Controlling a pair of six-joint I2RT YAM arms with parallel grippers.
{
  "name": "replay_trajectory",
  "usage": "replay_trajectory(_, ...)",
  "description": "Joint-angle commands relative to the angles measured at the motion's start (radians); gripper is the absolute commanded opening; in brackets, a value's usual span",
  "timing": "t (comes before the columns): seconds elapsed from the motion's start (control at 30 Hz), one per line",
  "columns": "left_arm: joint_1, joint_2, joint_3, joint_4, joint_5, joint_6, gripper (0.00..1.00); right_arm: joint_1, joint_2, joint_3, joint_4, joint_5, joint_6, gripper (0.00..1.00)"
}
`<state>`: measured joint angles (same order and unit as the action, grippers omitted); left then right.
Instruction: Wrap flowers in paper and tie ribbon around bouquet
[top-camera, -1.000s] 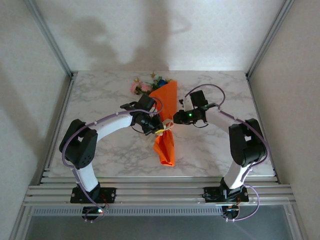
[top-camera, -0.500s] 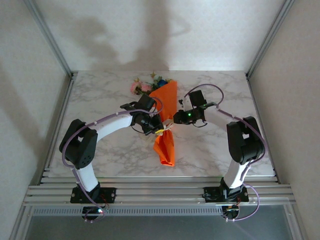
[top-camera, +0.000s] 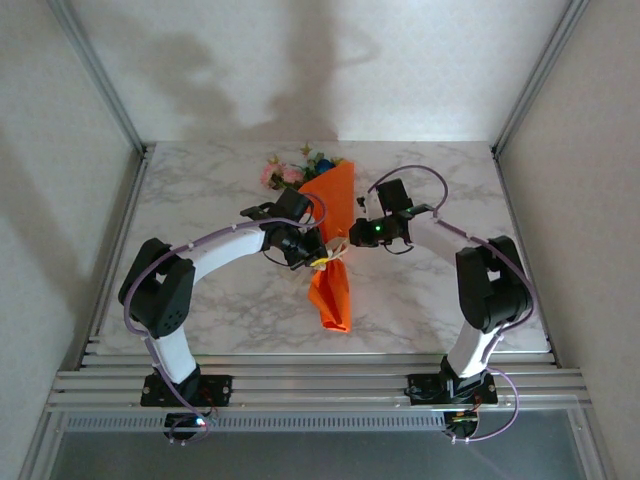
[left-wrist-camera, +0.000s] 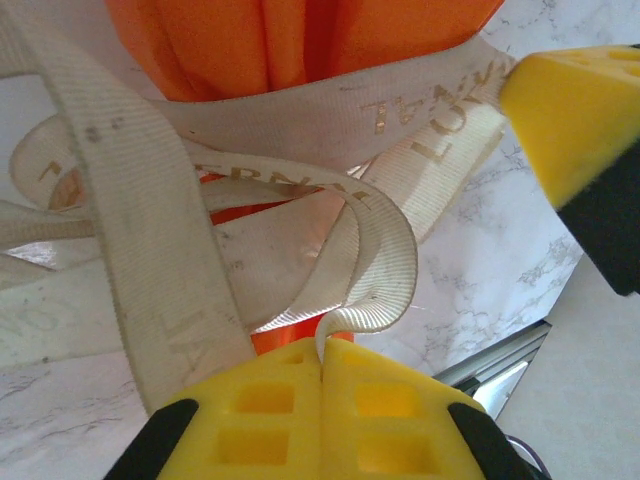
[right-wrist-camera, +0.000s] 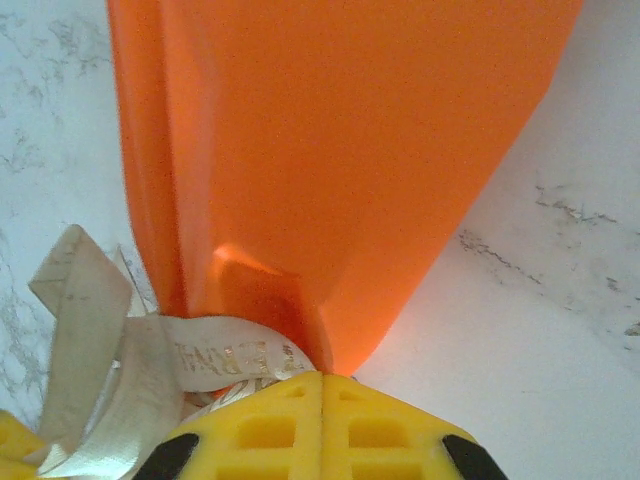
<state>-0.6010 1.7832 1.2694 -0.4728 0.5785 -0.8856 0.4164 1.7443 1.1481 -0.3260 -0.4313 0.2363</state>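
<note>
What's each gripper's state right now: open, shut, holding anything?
Left gripper: jaws shut on the ribbon.
Right gripper: jaws shut on the same ribbon.

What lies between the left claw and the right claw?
The narrow waist of the orange paper bouquet, looped with cream fabric ribbon, in the top external view.

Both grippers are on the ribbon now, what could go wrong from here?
Left gripper and right gripper each pinch the ribbon at the bouquet waist. Uneven pulling could let the loose loops slip apart rather than tighten. A hard tug might also drag the bouquet or crumple its paper.
</note>
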Motion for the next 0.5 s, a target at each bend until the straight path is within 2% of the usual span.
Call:
replay_trajectory(0.0, -0.01, 0.008, 0.025, -0.025, -0.009, 0.016, 0.0, 0.022, -0.077, -0.005, -0.005, 0.062, -0.006, 0.0)
replay_trajectory(0.13, -0.01, 0.01, 0.027, -0.024, -0.009, 0.015, 0.0, 0.044, -0.114, -0.01, -0.022, 0.106, -0.011, 0.0)
replay_trajectory(0.47, -0.01, 0.006, 0.028, -0.015, -0.013, 0.007, 0.0, 0.077, -0.149, -0.025, -0.059, 0.125, -0.027, 0.0)
